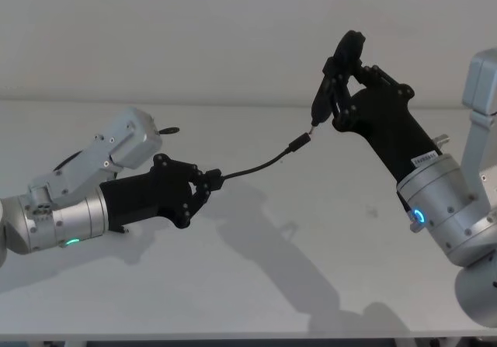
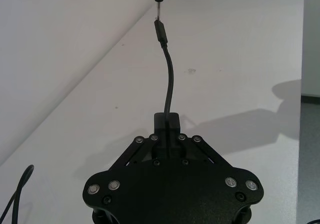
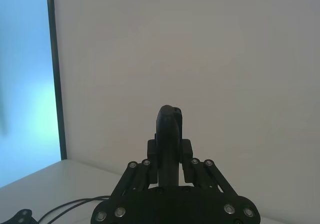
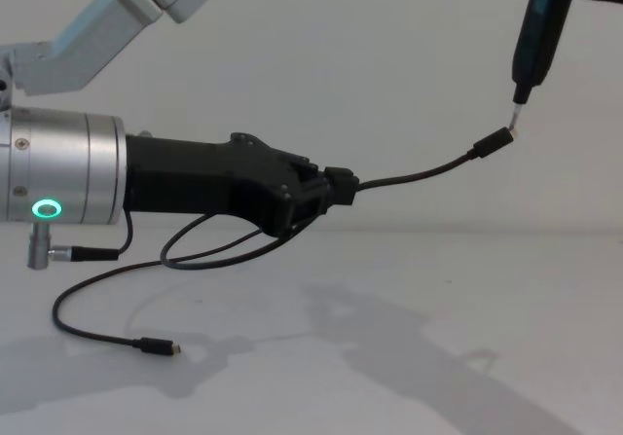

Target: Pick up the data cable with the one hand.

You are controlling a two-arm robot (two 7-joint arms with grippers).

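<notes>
My left gripper [image 1: 208, 182] is shut on the data cable [image 1: 256, 166] close to one end, held above the white table [image 1: 311, 269]. From the fingers [image 4: 336, 187] the thin black cable [image 4: 419, 174] arcs up to its small plug [image 4: 490, 145]. That plug [image 2: 160, 31] hangs just under the metal tip of a slim dark pen-like tool [image 4: 538, 26]. My right gripper [image 1: 342, 102] is shut on that tool [image 3: 169, 129], raised at the right. Behind the left gripper the cable loops down to the table and ends in a silver-tipped plug [image 4: 156, 345].
A short black lead with a silver barrel plug [image 4: 58, 252] hangs under the left wrist. More slack cable [image 2: 17, 194] lies on the table beside the left arm. A plain wall [image 1: 194, 36] stands behind the table, whose front edge [image 1: 233, 335] runs along the bottom of the head view.
</notes>
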